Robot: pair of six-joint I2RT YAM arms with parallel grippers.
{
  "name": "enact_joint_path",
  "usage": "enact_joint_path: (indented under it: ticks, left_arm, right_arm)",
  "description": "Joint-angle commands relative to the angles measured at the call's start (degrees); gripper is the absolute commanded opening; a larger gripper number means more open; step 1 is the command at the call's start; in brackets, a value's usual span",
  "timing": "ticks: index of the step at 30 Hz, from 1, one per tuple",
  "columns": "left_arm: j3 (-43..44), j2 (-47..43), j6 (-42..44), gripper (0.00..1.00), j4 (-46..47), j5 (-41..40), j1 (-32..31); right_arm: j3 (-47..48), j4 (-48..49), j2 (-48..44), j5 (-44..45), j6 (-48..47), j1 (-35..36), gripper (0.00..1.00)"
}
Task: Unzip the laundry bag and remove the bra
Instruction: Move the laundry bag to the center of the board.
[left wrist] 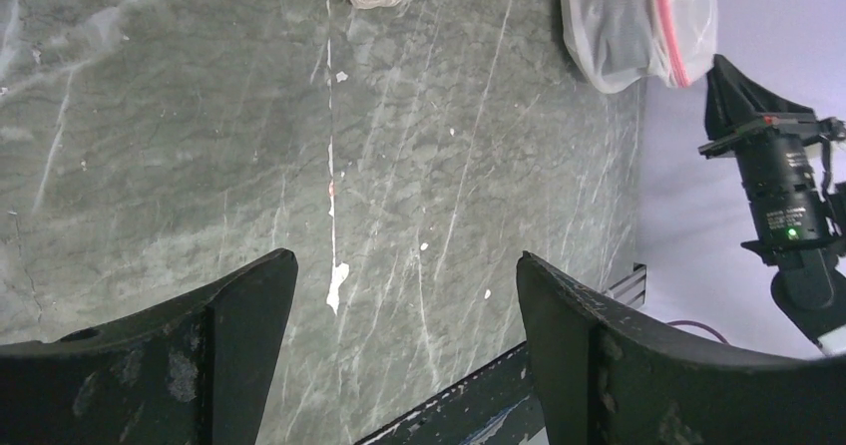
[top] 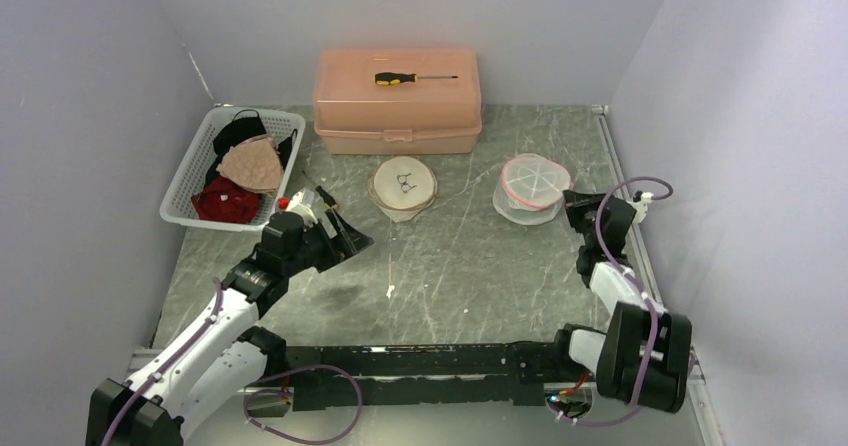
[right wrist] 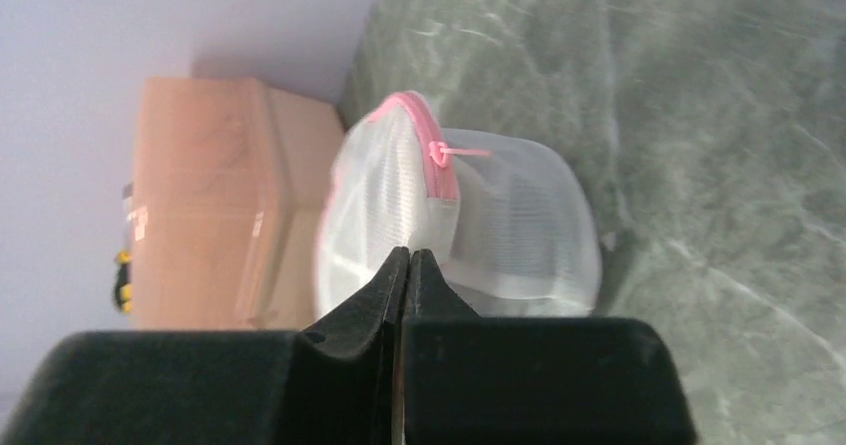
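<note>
Hiding its contents behind white mesh, the laundry bag (top: pixel 533 190); right jaws pressed together beside it, left jaws wide.

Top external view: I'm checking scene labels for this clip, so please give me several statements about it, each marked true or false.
1. The laundry bag sits to the right of the embroidery hoop. True.
2. A screwdriver lies on top of the pink box. True.
3. The right end effector is wide open. False: its jaws are shut, close to the bag.
4. The left end effector grips the bag. False: it is open, holding nothing.
5. The basket stands at the right wall. False: it is at the left.
</note>
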Motion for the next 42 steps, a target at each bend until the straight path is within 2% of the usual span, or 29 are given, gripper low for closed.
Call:
enact_joint_path:
  ticks: [1, 7, 11, 14, 19, 22, 26, 28, 32, 38, 42]
  left_arm:
    - [1.2, -0.8, 0.1, 0.86, -0.4, -1.1, 0.0]
    - [2.4, 1.6, -1.3, 0.86, 3.6, 0.9, 0.0]
    - [2.5, 4.2, -3.2, 0.87, 9.5, 4.5, 0.0]
    - [2.1, 6.3, -5.3, 0.89, 16.1, 7.4, 0.0]
    - [0.2, 14.2, -14.8, 0.93, 33.4, 13.8, -0.5]
    - [0.5, 20.5, -19.6, 0.93, 42.9, 14.5, -3.7]
    - [5.8, 25.5, -19.5, 0.93, 38.8, 7.2, -13.7]
    - [7.0, 27.3, -22.1, 0.93, 39.4, 3.6, -16.2]
    - [6.2, 31.8, -28.5, 0.93, 45.8, 0.7, -17.4]
    - [12.1, 40.4, -28.0, 0.93, 42.8, -0.1, -20.4]
    - [12.2, 47.4, -30.4, 0.91, 50.2, 1.6, -21.4]
  right_arm:
    - [0.4, -1.5, -10.5, -1.2, -3.6, 2.8, 0.00]
    - [0.8, -9.8, -24.3, 5.3, -6.5, 15.7, 0.00]
    - [-0.7, -12.8, -30.1, 4.4, -5.3, 23.3, 0.00]
    - [-0.7, -14.4, -33.6, 1.1, -5.6, 26.5, 0.00]
    - [0.5, -16.9, -38.4, -3.3, -6.9, 27.5, 0.00]
    - [0.6, -17.4, -40.0, -4.2, -7.3, 27.5, 0.00]
    - [-0.6, -17.0, -41.7, -4.9, -7.3, 27.5, 0.00]
    - [-1.7, -16.5, -42.6, -5.3, -7.2, 27.6, 0.00]
    - [-3.4, -16.2, -43.8, -6.5, -7.3, 27.6, 0.00]
    - [-5.0, -17.0, -45.1, -7.4, -7.2, 27.6, 0.00]
    - [-5.7, -17.5, -45.5, -7.8, -7.3, 27.6, 0.00]
